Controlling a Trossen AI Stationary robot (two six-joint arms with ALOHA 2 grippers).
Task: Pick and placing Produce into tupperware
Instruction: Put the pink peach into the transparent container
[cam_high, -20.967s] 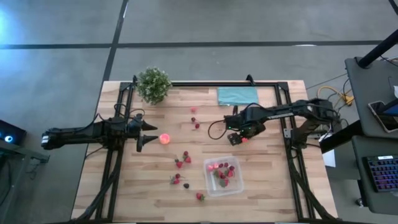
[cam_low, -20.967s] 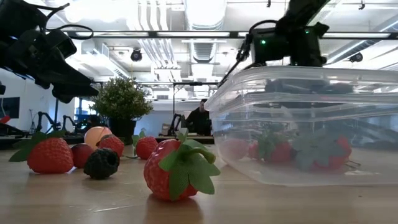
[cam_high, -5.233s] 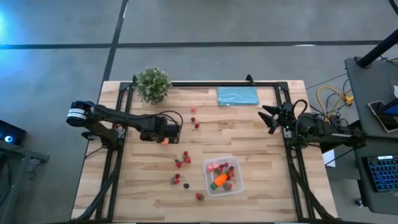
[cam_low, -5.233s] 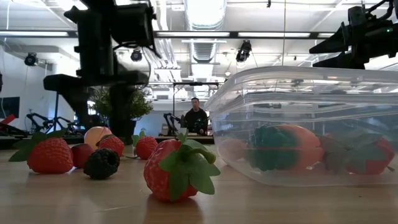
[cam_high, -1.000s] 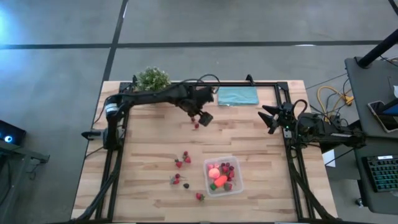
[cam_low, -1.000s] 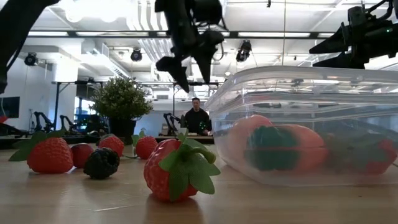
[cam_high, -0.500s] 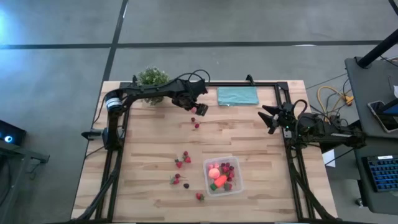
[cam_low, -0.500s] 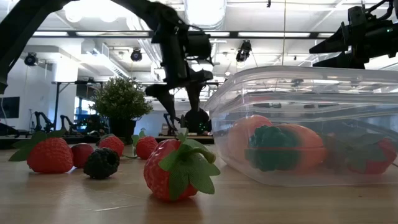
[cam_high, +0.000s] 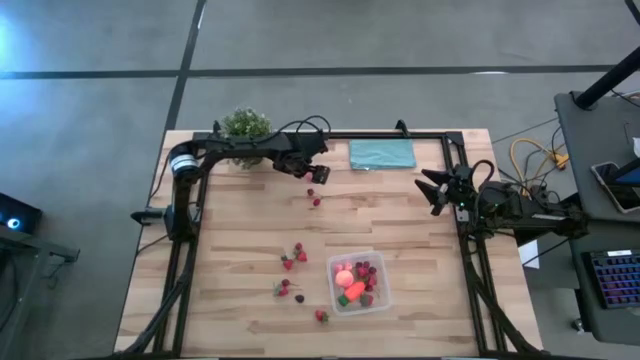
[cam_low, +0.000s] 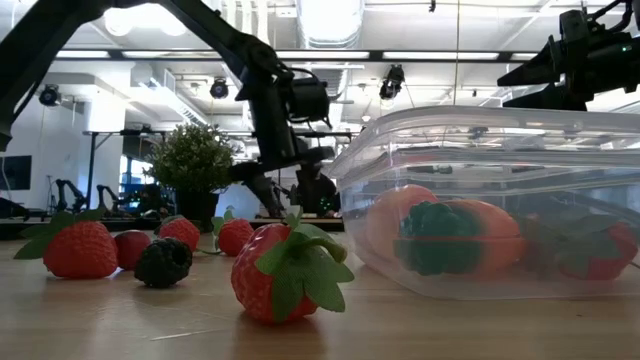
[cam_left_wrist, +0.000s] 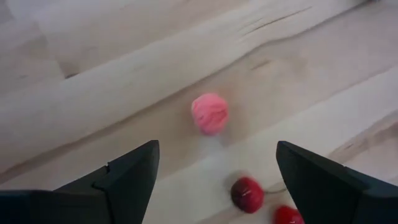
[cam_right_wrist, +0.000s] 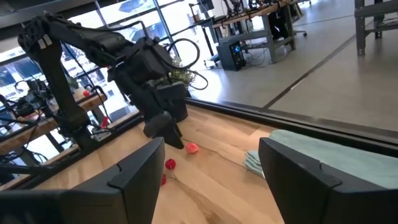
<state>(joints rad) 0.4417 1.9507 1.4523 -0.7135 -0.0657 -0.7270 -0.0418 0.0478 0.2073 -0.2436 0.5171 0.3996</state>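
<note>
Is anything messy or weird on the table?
Nothing is broken or spilled, but lots of produce is scattered loose on the wood: strawberries beside the tupperware, and a pink ball with cherries under the open left end effector. The right end effector waits, open, at the table's right edge.

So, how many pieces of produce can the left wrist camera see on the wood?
3: a pink ball, alone; a dark red cherry beside a brighter red piece, which is partly out of frame. More may be hidden.
</note>
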